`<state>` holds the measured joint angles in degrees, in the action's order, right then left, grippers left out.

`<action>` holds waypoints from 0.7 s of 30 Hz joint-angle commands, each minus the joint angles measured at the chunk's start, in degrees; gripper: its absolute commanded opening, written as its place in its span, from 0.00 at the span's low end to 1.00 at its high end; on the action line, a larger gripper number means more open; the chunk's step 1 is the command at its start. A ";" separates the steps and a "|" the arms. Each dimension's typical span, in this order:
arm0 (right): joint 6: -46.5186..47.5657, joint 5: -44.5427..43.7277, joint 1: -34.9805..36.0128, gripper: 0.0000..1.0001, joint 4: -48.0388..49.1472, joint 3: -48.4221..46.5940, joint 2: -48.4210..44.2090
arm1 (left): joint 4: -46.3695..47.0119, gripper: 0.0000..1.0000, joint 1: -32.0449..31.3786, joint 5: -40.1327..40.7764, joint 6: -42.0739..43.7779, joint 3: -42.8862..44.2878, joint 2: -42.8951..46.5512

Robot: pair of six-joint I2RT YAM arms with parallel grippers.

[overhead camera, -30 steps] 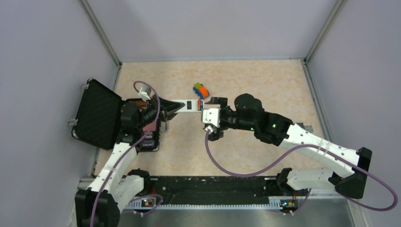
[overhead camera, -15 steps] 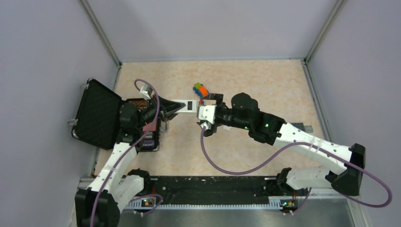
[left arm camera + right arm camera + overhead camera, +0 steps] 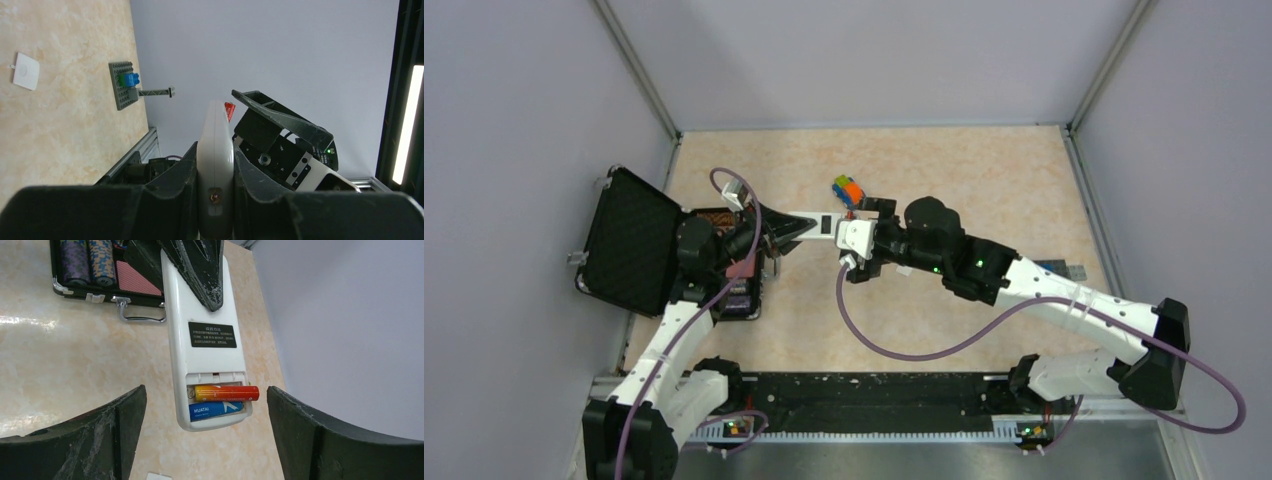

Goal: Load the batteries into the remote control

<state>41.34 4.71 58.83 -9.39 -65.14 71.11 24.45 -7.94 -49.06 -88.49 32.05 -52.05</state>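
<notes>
While left gripper (image 3: 215,160) clamps the remote control (image 3: 207,305), right gripper (image 3: 206,388) gapes; toy car (image 3: 849,189) sits just beside

the blue battery (image 3: 218,409), lying in the open bay on the back of the remote (image 3: 186,310), carries the brand "huatai" in white capitals along its side. a white swoosh mark sits next to the name, and a line of smaller print beneath it is too fine to read. the orange battery (image 3: 227,392) beside it bears small pale print, also unreadable. a black label (image 3: 212,334) on the remote's back holds a heading and three lines of white chinese characters, too small to make out surely.
</notes>
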 commanded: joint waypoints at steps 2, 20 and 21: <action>-0.15 1.00 0.01 0.84 0.73 -1.86 0.08 | 3.38 0.00 -0.04 -0.94 -1.35 2.41 0.18; 0.95 2.79 0.11 0.73 -1.85 -3.08 1.09 | 2.88 0.00 -0.05 -1.25 -2.10 2.83 -0.24; 1.14 2.79 0.10 0.71 -2.12 -3.12 1.17 | 2.96 0.00 -0.05 -1.22 -2.12 2.87 -0.32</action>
<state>41.67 6.13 58.83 -10.00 -65.41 71.66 23.73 -7.94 -49.63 -89.91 32.05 -52.16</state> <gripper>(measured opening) 0.736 0.264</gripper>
